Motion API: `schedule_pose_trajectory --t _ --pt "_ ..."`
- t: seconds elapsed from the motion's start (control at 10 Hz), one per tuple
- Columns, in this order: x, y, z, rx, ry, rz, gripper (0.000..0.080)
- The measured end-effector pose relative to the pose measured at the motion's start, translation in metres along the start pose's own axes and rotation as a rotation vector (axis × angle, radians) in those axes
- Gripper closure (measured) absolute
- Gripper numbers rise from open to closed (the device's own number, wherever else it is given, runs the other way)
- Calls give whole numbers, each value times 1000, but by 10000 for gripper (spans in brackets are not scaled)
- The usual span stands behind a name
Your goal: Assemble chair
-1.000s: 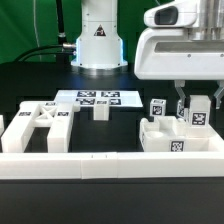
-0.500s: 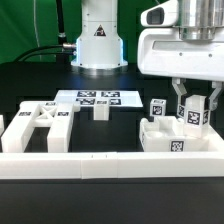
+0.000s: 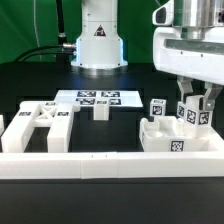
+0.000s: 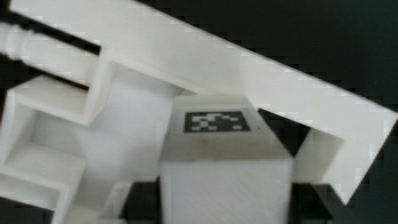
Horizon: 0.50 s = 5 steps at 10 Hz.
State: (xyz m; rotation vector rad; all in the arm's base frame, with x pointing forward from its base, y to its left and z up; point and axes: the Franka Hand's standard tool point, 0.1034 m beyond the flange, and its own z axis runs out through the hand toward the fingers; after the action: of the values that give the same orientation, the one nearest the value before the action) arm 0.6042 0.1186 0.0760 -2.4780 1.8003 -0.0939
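Observation:
My gripper (image 3: 195, 106) is at the exterior view's right, shut on a white tagged chair post (image 3: 194, 114). It holds the post upright on the back of the white seat panel (image 3: 172, 141). In the wrist view the post (image 4: 222, 170) fills the gap between the dark fingers (image 4: 143, 203), its tag facing the camera, with the panel's walls (image 4: 71, 120) beyond. A second tagged post (image 3: 157, 108) stands behind the panel. A cross-braced side piece (image 3: 36, 124) lies at the left. A short white block (image 3: 100, 111) stands mid-table.
The marker board (image 3: 98, 97) lies flat in front of the robot base (image 3: 98, 40). A long low white border rail (image 3: 110, 165) runs along the table's front edge. The black table surface lies between the parts.
The gripper has rotated in place, turning the held post with it. The other parts have not moved.

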Motion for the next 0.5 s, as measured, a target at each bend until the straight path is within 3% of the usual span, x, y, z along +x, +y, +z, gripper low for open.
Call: schedule_pose_trajectory --t 0.3,0.5 --pt "0 0 0 0 0 -51 514" --pt "0 -1 -1 -1 -1 -148 189"
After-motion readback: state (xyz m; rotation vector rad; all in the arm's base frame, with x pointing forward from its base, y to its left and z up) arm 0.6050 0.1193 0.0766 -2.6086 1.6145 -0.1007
